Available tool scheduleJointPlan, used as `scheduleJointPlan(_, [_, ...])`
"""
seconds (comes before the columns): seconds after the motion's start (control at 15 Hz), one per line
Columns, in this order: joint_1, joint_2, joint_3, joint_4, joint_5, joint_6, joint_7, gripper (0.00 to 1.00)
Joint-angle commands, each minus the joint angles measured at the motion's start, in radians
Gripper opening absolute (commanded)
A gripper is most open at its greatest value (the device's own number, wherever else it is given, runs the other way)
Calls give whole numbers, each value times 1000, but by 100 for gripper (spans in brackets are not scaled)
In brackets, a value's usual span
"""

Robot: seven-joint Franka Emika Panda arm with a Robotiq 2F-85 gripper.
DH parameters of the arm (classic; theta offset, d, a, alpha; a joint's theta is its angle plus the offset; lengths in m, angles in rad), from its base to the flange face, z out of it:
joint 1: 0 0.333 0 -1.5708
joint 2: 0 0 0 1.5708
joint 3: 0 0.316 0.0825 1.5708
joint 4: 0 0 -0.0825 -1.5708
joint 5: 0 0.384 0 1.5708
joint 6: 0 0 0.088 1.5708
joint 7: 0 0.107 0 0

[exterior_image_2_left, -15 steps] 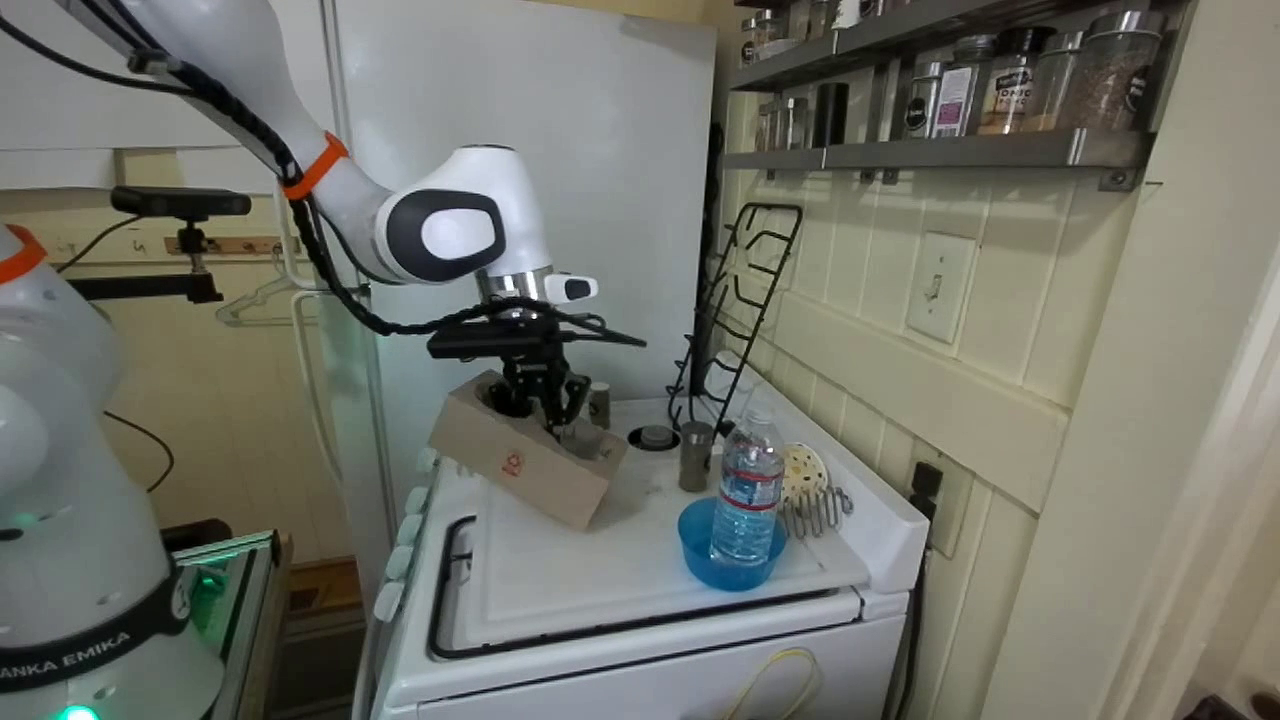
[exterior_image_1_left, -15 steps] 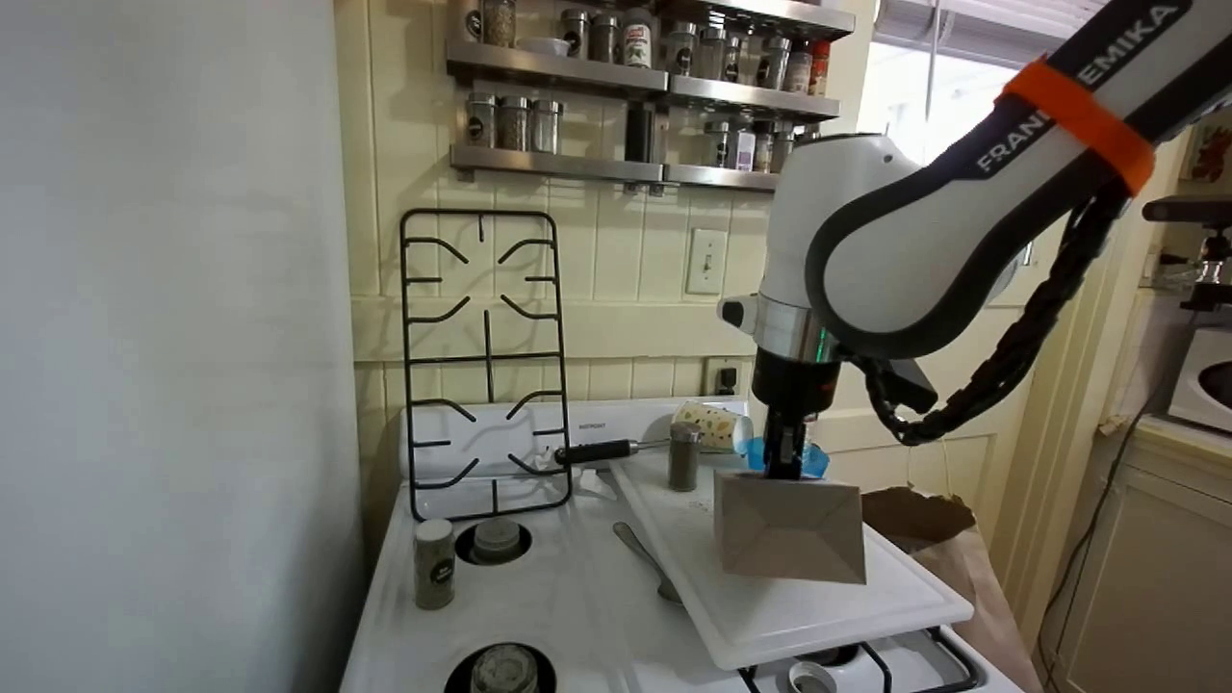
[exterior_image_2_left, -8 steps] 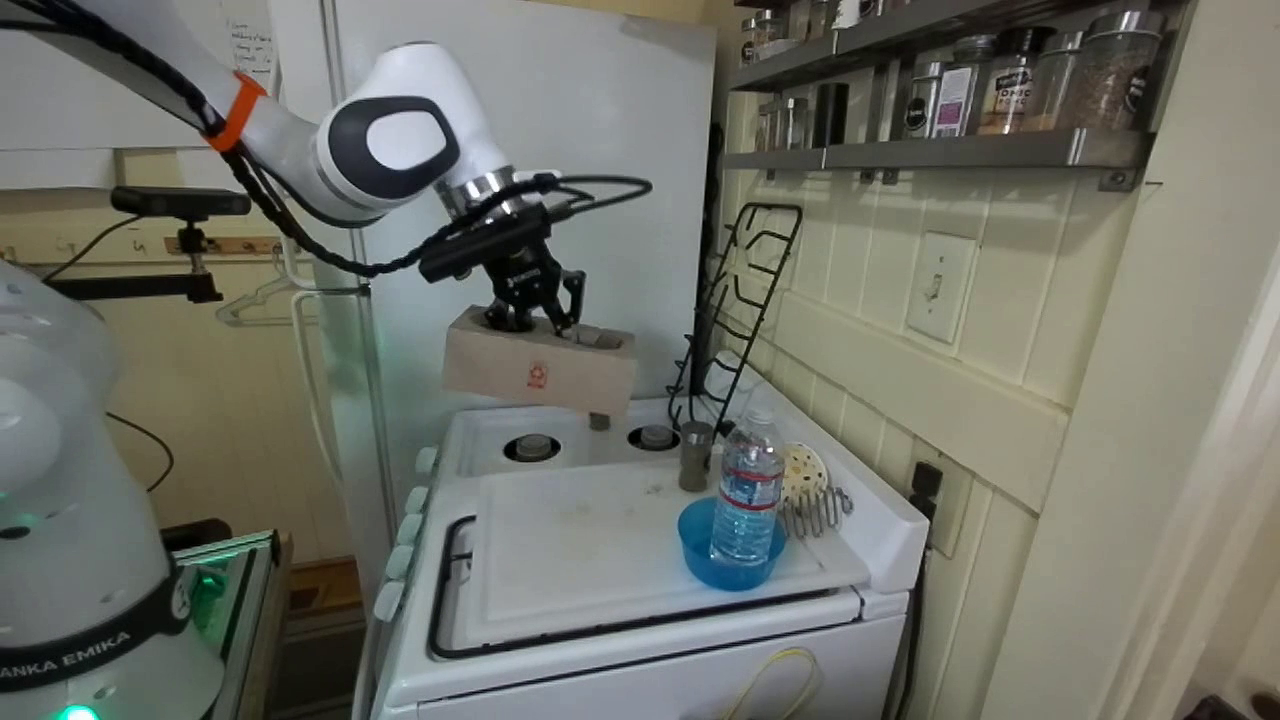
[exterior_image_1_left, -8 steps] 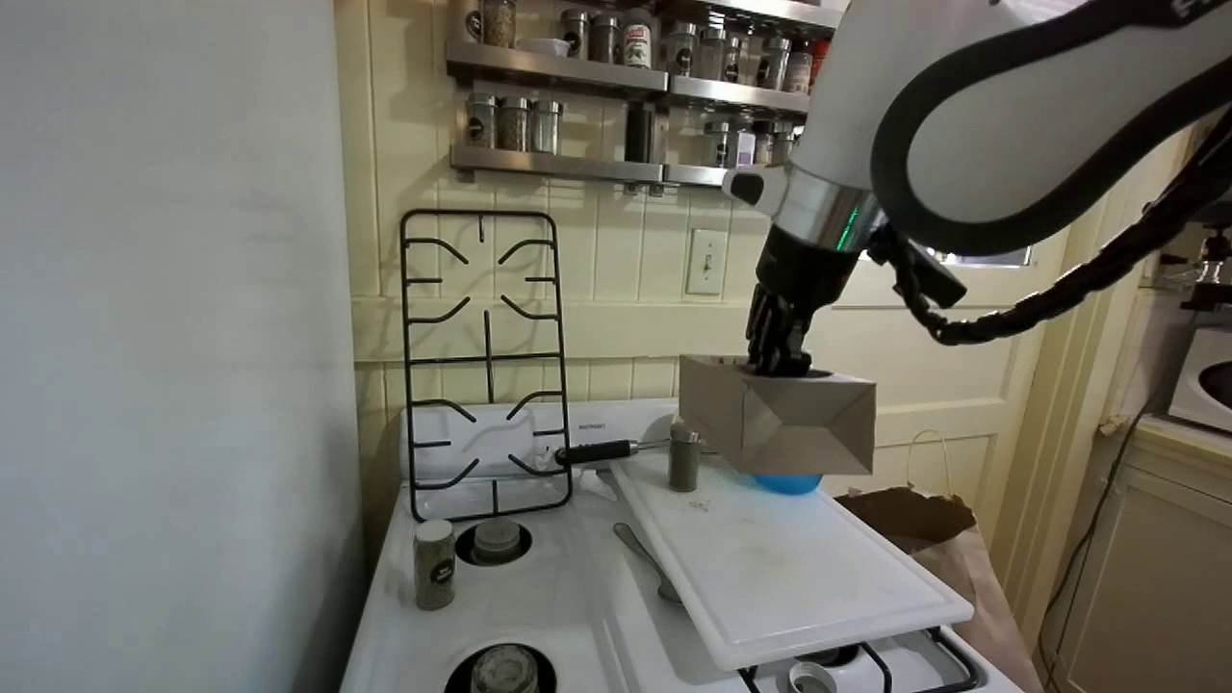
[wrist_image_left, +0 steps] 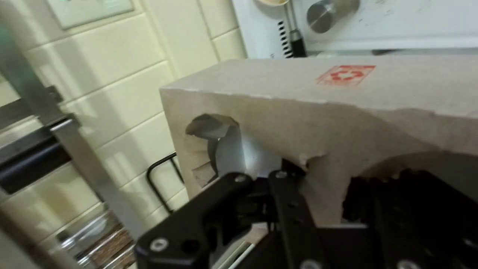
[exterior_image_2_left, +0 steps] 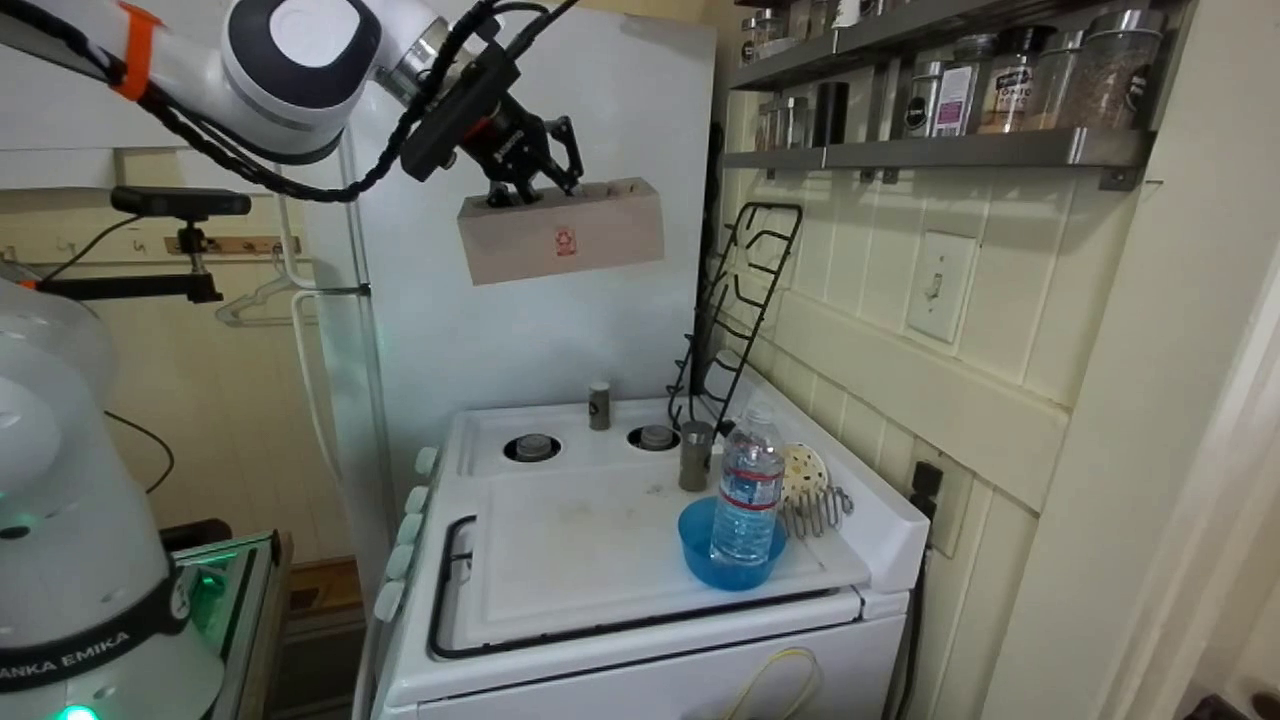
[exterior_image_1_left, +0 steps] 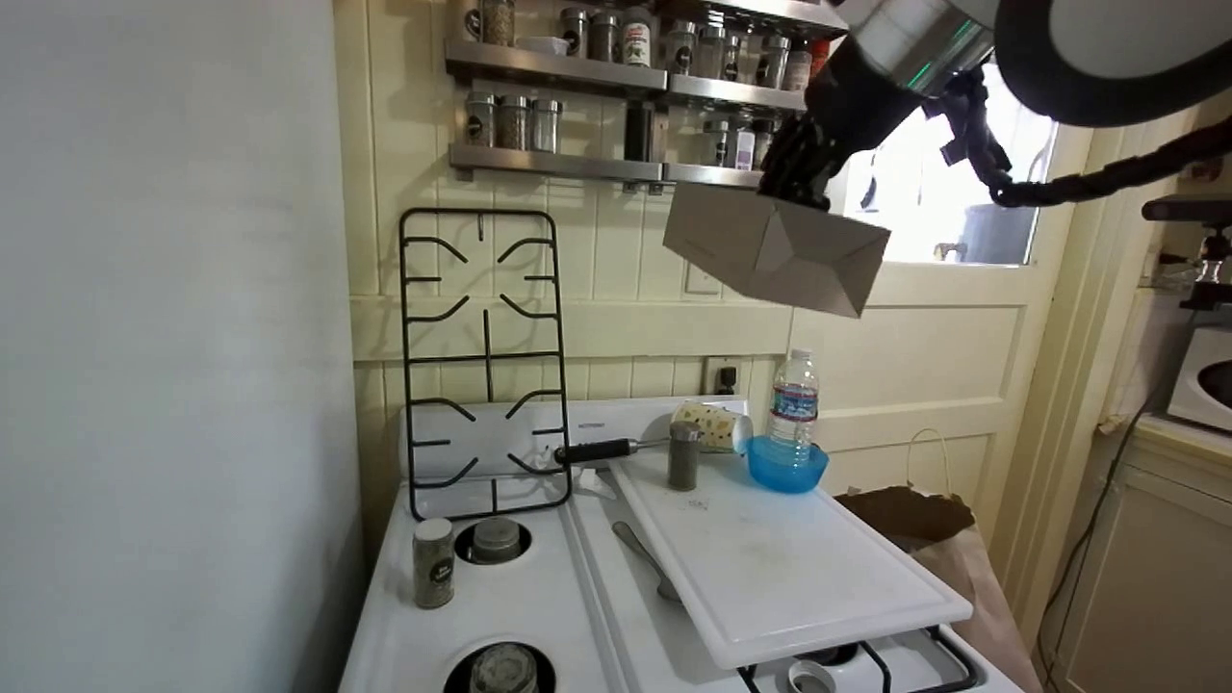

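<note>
holding box (exterior_image_2_left: 560,242) | long axis toward wall (exterior_image_2_left: 860,240) | that end higher

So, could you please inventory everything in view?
Rectangular cardboard box: one, brown, midair
Gas stove: one, white, below box
Flat board: one, white, atop stove
Plastic bowl: one, blue, on board
Plastic bottle: one, clear, inside bowl
Cylindrical shakers: two, greenish, on stove and board
Metal grates: two, black, one upright, one under board
Metal spoon: one, grey, beside board
Steel wall shelves: several, silver, holding jars
Arm: one, white, over stove
Gripper: one, black, holding box
</note>
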Motion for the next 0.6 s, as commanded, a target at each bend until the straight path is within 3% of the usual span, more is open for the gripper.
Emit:
scheduleJointPlan(0.0, [85, -4, -124, -7, 11, 188, -106, 1])
scheduleJointPlan(0.27, [311, 8, -330, 9, 58, 315, -272, 1])
scheduleJointPlan(0.33, [316, 13, -333, 16, 68, 281, -267, 1])
scheduleJointPlan(0.4, [242, 8, -279, 2, 57, 292, -230, 4])
scheduleJointPlan(0.53, [294, 10, -319, 3, 72, 292, -257, 4])
